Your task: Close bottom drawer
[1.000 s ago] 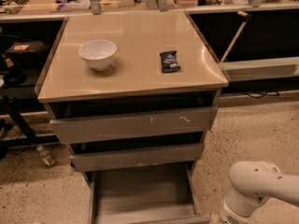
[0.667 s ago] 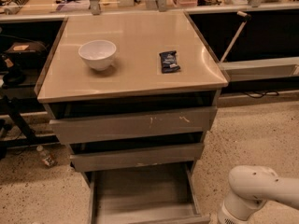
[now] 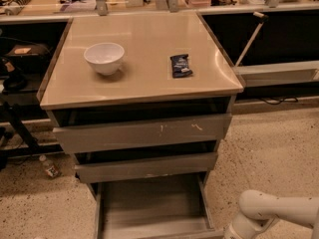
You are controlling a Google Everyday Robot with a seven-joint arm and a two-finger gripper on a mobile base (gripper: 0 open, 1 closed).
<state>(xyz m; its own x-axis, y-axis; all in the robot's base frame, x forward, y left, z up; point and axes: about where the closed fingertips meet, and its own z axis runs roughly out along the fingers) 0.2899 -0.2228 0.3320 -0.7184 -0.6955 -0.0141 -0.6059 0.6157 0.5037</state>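
The bottom drawer is the narrowest of three grey drawers and stands pulled far out, its grey box interior showing bare. Its low front panel lies at the lower edge of the camera view. Only a white link of my arm shows, at the lower right. Its lower end sits just right of the drawer's front right corner. My gripper is out of view below the picture's edge.
The widest top drawer with pale scratches and the middle drawer are each slightly open. On the cabinet top stand a white bowl and a dark snack packet. A small bottle lies on the floor at left.
The white arm link has sunk a little and edged slightly left toward the drawer's front corner. The drawers have not moved.
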